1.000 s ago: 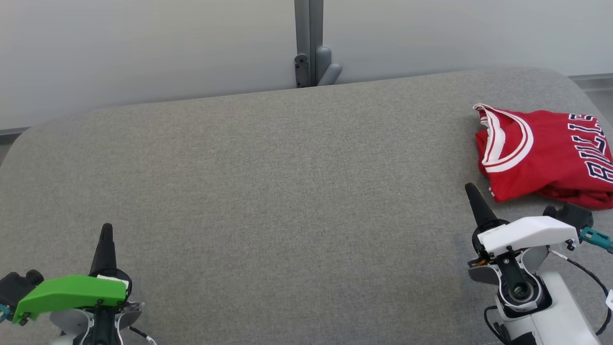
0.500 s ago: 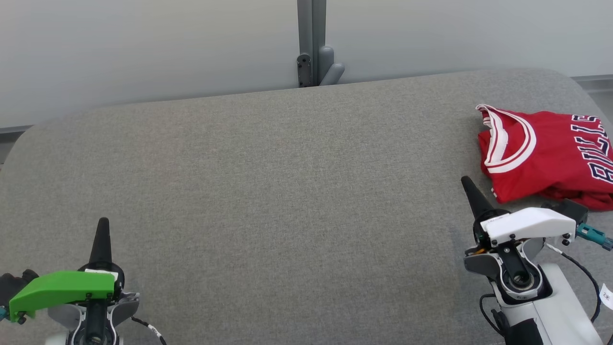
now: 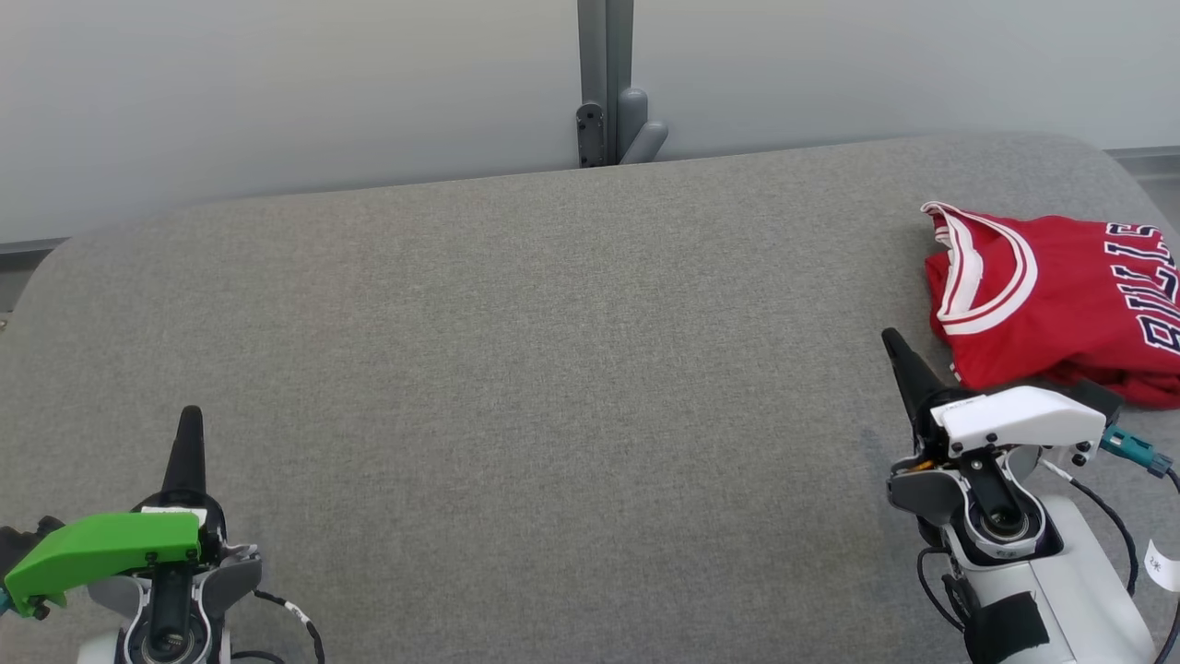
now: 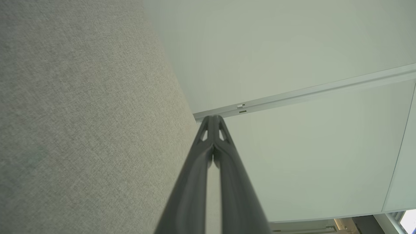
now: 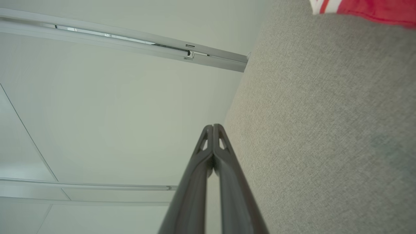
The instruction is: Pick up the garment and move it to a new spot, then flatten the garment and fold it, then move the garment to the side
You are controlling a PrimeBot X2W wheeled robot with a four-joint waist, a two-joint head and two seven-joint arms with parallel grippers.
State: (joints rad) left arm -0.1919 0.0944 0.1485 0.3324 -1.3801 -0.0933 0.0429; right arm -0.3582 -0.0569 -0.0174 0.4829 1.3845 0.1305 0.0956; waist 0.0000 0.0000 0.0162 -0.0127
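The garment (image 3: 1060, 309) is a red jersey with white trim and dark lettering, lying folded at the far right of the grey padded surface (image 3: 553, 369); a red and white edge of the garment (image 5: 357, 9) shows at the top right of the right wrist view. My right gripper (image 3: 890, 338) is shut and empty, its tips just left of the jersey's near corner, apart from it. My left gripper (image 3: 190, 417) sits at the lower left, shut on nothing. Both pairs of fingers press together in the left wrist view (image 4: 213, 117) and the right wrist view (image 5: 213, 125).
A pale wall with a grey post and bracket (image 3: 608, 120) stands behind the surface's far edge. The surface's rounded corners lie at the far left (image 3: 55, 267) and far right (image 3: 1088, 152). A cable and teal connector (image 3: 1129, 450) hang off the right wrist.
The head view has shifted slightly, so the whole scene has slid. Both arms have crept forward from the near edge, fingers still shut. The jersey lies as it did.
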